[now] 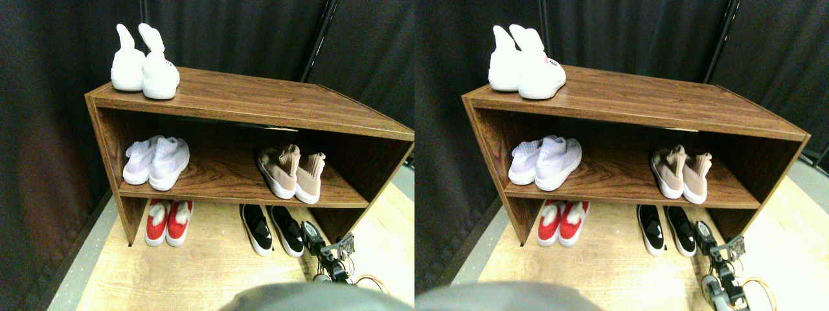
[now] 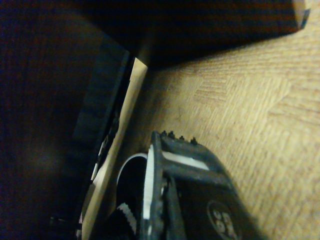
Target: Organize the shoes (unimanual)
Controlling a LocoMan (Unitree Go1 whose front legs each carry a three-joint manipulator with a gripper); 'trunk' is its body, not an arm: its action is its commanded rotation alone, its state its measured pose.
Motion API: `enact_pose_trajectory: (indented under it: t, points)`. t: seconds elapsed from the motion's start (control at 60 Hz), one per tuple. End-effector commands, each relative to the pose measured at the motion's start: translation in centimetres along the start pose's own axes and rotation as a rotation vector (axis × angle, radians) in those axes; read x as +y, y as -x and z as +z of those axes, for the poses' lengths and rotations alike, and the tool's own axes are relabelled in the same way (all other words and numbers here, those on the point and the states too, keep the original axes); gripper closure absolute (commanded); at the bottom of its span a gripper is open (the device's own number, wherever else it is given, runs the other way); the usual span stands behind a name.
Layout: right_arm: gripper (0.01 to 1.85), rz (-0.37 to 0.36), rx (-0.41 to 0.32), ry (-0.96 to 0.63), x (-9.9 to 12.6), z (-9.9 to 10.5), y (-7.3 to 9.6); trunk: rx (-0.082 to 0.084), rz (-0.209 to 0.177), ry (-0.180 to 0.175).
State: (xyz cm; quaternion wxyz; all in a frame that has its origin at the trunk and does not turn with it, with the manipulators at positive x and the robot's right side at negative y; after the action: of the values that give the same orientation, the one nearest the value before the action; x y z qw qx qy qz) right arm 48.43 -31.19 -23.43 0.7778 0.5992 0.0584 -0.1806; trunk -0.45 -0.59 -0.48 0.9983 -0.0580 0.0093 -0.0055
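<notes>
The shoes, a beige-tan knit pair (image 1: 293, 172) with ribbed collars and white soles, stand side by side on the right part of the rack's middle shelf (image 1: 227, 178), heels toward me. My right gripper (image 1: 326, 245) hangs low near the floor, below and a little right of the pair, just inside the rack's right side panel (image 1: 382, 175). Nothing is seen in it. In the wrist view the dark toothed jaw frame (image 2: 185, 165) looks along the wooden floor (image 2: 250, 100) toward the dark rack base; the shoes do not show there.
A pale lilac-white pair (image 1: 157, 162) sits at the shelf's left. A white high-collared pair (image 1: 144, 65) stands on the rack top. On the floor under the shelf are a red pair (image 1: 167, 221) and a black pair (image 1: 272, 229) close to my gripper. Dark curtains hang behind.
</notes>
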Motion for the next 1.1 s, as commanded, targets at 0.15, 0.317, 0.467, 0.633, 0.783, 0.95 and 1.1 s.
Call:
enact_pose_trajectory:
  t: [0.15, 0.317, 0.467, 0.633, 0.783, 0.95, 1.1]
  points:
    - [1.8, 0.04, 0.017, 0.031, 0.6, -0.4, 0.1, 0.016, 0.009, 0.027]
    - [1.8, 0.022, 0.05, 0.039, 1.0, -1.4, -0.1, 0.014, 0.022, 0.037]
    - [1.8, 0.012, 0.069, 0.029, 1.5, -2.7, -0.1, 0.012, 0.043, 0.054]
    - [1.8, 0.001, 0.11, 0.026, 1.6, -3.8, -0.4, 0.016, 0.061, 0.068]
    - [1.8, -0.01, 0.135, 0.005, 1.6, -4.8, -0.3, 0.018, 0.069, 0.077]
    - [1.8, -0.006, 0.159, 0.009, 1.5, -5.6, -0.2, 0.019, 0.074, 0.079]
    - [1.8, -0.006, 0.155, -0.001, 1.5, -5.7, -0.1, 0.019, 0.072, 0.077]
